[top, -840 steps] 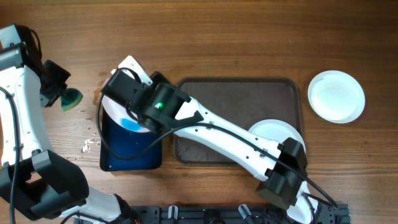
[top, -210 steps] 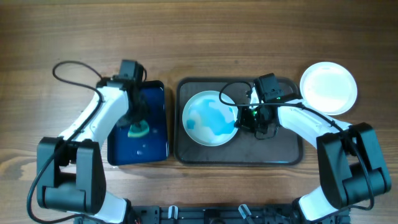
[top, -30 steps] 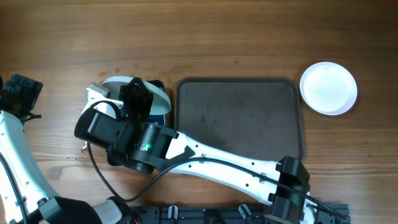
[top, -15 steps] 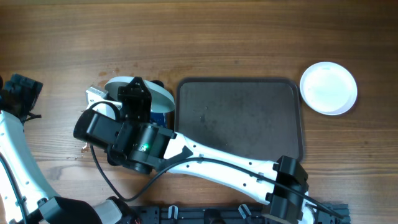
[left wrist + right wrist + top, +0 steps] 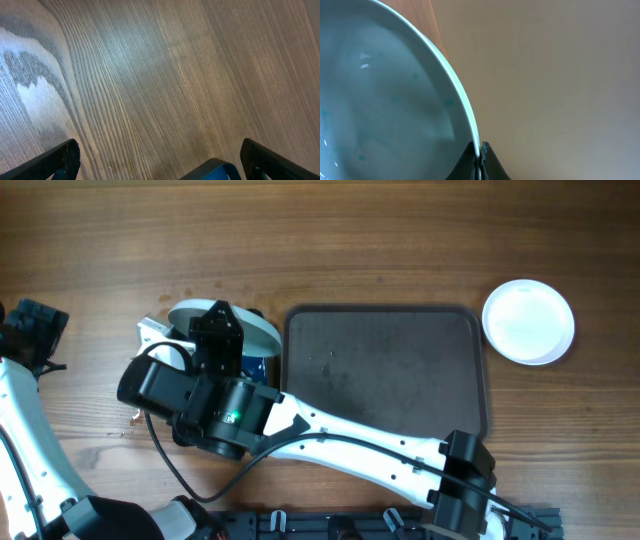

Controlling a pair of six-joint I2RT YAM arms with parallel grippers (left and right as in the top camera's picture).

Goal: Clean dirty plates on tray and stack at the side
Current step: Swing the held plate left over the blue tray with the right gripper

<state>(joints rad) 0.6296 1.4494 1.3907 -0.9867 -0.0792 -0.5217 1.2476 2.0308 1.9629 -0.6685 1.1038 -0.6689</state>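
- Plate has quit the tray since seven seconds back; overhead, right gripper holds it over the blue bin, mostly hidden under the arm.
- Left wrist: left gripper jaws wide, empty, wood table beneath; bin corner cut off at bottom edge.
- Right wrist: fingers pinched on plate rim; plain beige behind.

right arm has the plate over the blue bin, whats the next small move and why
Probably lower the plate onto the blue bin and let it go. The right gripper pinches the plate's rim, the surface shows only faint blue flecks, and the tray is bare, so setting it down on the bin seems next.
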